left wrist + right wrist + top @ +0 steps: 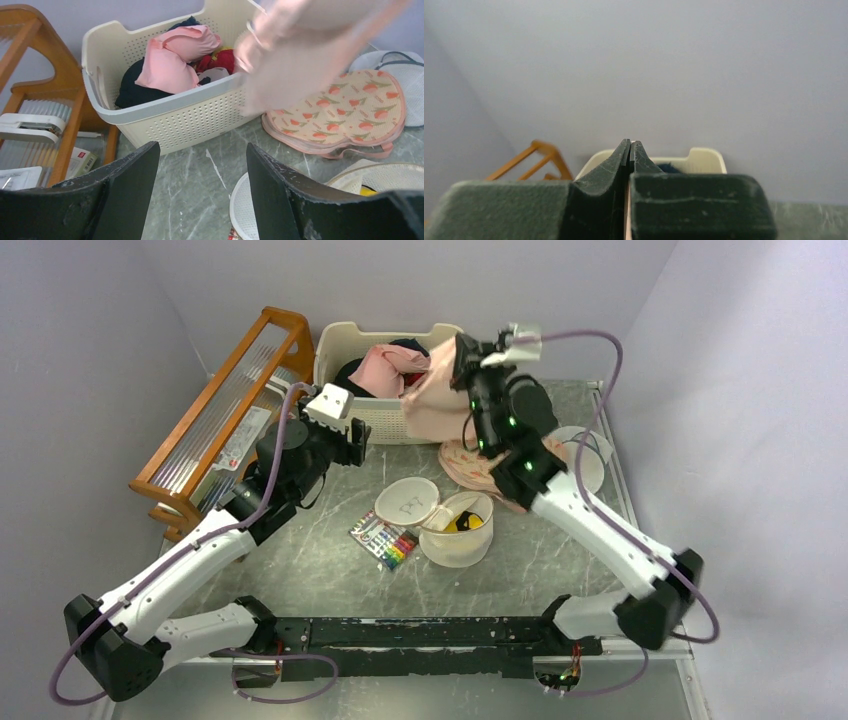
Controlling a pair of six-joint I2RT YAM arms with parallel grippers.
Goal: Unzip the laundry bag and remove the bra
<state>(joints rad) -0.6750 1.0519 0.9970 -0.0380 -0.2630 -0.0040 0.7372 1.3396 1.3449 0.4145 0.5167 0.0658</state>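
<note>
The left fingers (127, 192) stand wide apart with nothing between them, hovering over the desk (320, 575) in front of the cream basket (385, 420). The right fingers (620, 162) are pressed together on the bra (432, 400), a pale pink cloth that hangs from them, raised well above the desk at the basket's right end.

The laundry bag (458, 545) sits unzipped near the middle of the desk. Its lid (407, 502) is flipped open to the left, and something yellow and black shows inside.

The top view alone shows the whole bag and the marker pack (385, 540) just beside it. The left wrist view shows pink, black and red clothes heaped in the basket, and a peach printed piece (340, 107) lying flat. The right wrist view shows a thin pink sliver between the 2 closed fingers.

The desk is grey-green marble, and the walls are plain pale grey.
</note>
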